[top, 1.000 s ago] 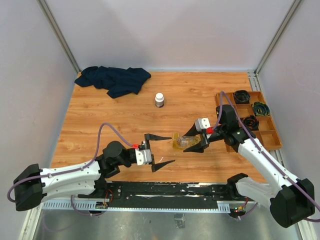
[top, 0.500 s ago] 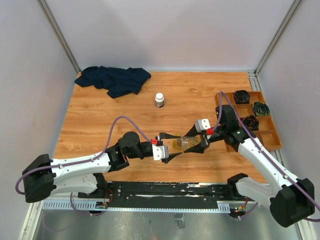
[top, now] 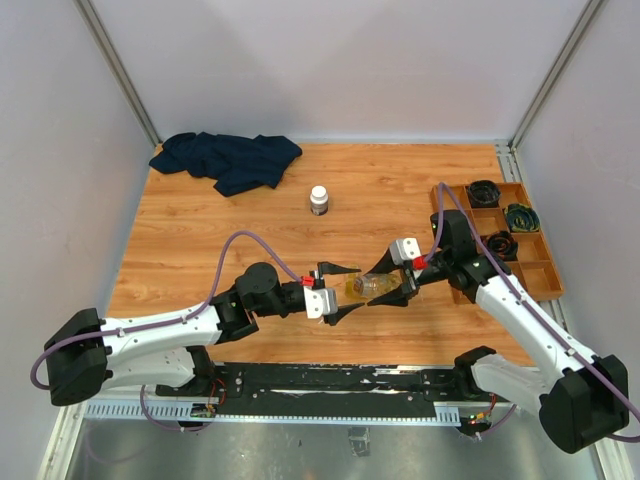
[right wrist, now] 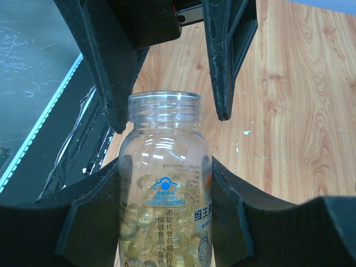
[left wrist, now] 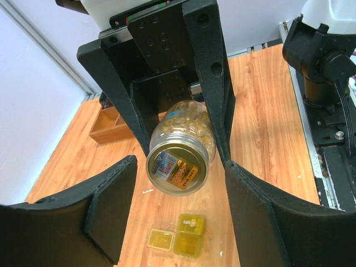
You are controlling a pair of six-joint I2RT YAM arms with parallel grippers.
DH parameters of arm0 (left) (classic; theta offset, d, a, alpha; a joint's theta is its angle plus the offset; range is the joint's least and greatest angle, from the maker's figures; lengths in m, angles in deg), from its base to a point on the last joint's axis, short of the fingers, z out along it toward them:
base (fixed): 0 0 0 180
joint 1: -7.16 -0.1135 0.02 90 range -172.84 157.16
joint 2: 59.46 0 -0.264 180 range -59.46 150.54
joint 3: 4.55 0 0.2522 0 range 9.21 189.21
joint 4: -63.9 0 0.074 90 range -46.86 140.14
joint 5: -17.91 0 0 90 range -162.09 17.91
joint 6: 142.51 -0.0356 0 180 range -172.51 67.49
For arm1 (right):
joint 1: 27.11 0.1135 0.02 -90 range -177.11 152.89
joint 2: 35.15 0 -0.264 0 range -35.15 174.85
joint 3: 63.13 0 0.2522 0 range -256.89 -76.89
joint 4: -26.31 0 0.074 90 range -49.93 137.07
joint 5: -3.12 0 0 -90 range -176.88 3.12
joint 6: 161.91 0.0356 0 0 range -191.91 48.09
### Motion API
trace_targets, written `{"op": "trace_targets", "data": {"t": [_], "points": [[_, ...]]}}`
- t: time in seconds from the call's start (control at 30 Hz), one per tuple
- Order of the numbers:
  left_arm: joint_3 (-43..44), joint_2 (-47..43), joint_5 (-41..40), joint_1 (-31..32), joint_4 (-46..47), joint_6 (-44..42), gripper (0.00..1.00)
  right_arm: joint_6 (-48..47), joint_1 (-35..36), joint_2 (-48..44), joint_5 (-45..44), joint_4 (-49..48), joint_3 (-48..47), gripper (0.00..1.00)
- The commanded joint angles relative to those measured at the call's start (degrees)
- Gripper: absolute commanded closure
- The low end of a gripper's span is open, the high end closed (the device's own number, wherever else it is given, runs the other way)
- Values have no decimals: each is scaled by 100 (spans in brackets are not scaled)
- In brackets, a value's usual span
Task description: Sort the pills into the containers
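- Wooden counter (top: pixel 200 240) is filling the scene.
- Right gripper (top: pixel 370 287) is clamping the vial (right wrist: pixel 166 183) sideways above the counter near its near edge, mouth pointing at the left gripper (left wrist: pixel 179 164).
- Left gripper is standing spread, fingers flanking that mouth, apart from it.
- Yellow case (left wrist: pixel 175 236) is lying on the counter beneath.

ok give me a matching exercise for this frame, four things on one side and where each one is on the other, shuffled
Things:
1. pill bottle
2. white-capped bottle
3. dark cloth
4. yellow case

Places:
a. crumpled at the far left corner of the table
b. lying flat on the table beneath the held bottle
c. gripped in the right tool
d. standing upright by itself, mid-table

Pairs: 1-c, 2-d, 3-a, 4-b
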Motion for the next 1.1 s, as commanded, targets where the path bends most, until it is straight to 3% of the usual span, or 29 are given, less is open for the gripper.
{"op": "trace_targets", "data": {"t": [0.0,0.67,0.73,0.87,1.0,1.07], "points": [[55,-99,-20,-30,324,74,31,-74,-57,4,162,46,-196,100],[79,73,92,-31,449,696,40,-107,-57,65,57,89,-197,99],[94,103,61,-28,422,751,50,-109,-57,62,57,94,-205,99],[133,116,-107,-41,349,1040,78,-118,-59,65,19,97,-205,99],[178,103,-342,-41,350,1891,99,-109,-57,96,-101,94,-219,99],[216,105,-564,-37,302,2751,100,-105,-61,124,-171,113,-238,99]]}}
